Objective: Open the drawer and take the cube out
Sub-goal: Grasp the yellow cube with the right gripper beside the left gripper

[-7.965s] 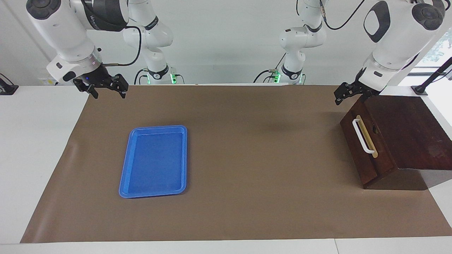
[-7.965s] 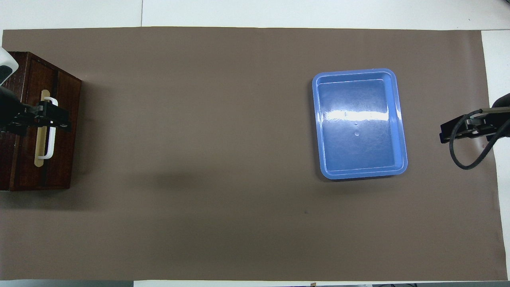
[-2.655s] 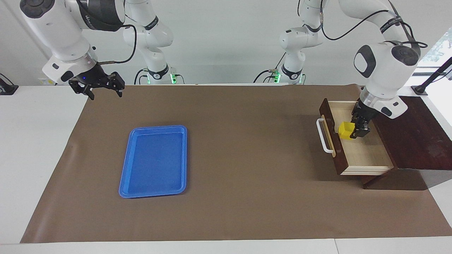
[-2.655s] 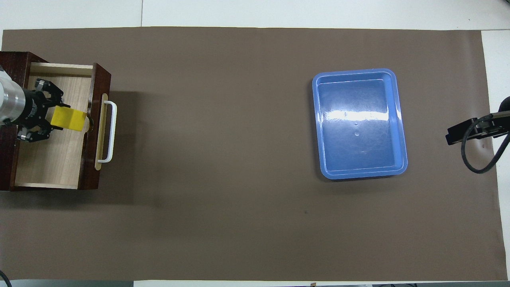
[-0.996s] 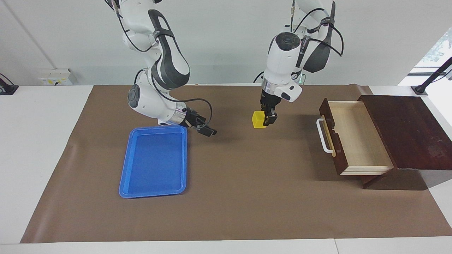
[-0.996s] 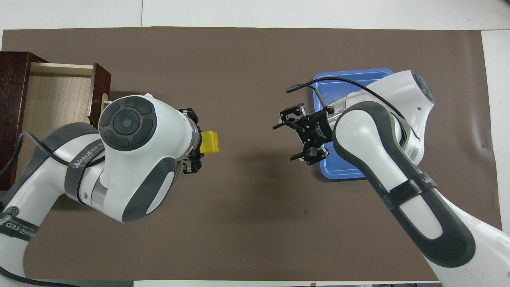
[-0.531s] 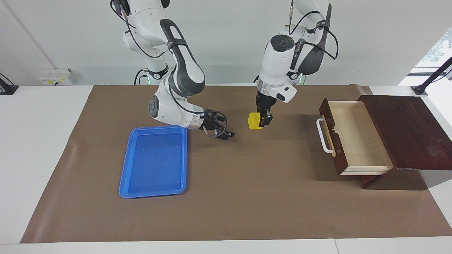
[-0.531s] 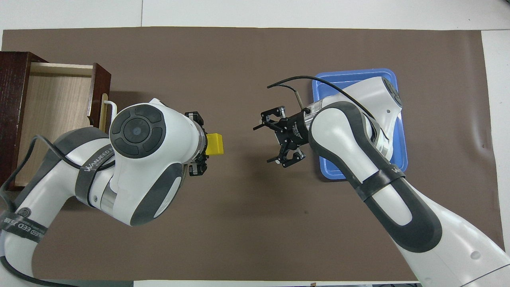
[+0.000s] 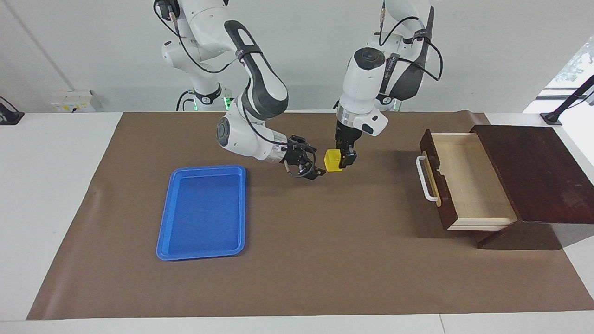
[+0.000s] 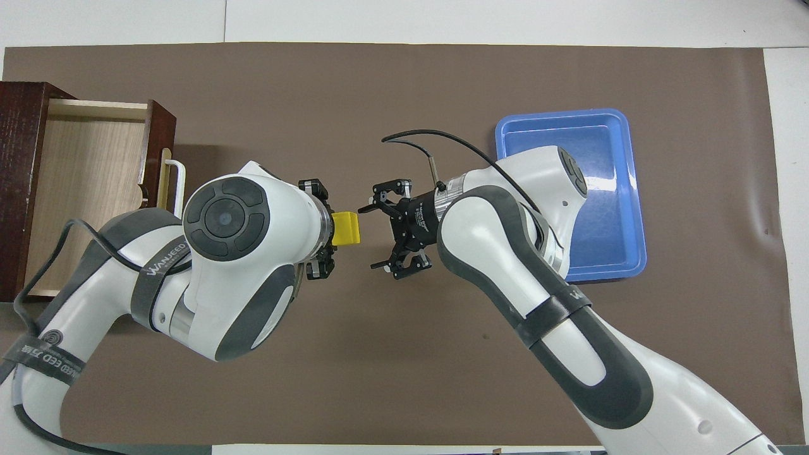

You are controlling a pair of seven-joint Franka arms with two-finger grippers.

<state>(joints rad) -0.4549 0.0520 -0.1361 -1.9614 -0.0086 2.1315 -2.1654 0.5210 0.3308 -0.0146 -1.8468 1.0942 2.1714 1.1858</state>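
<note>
The small yellow cube hangs in the air over the brown mat, with my left gripper shut on it. My right gripper lies level with the cube and points at it, a small gap away, its fingers spread open and holding nothing. The dark wooden drawer stands pulled out at the left arm's end of the table. Its pale interior is bare, and its white handle faces the middle of the table.
A blue plastic tray lies on the mat toward the right arm's end, with nothing in it. The dark cabinet that houses the drawer sits at the table's edge. The brown mat covers most of the table.
My right gripper has swung from beside the blue tray to just short of the cube. The left gripper has carried the cube a long way toward it.
</note>
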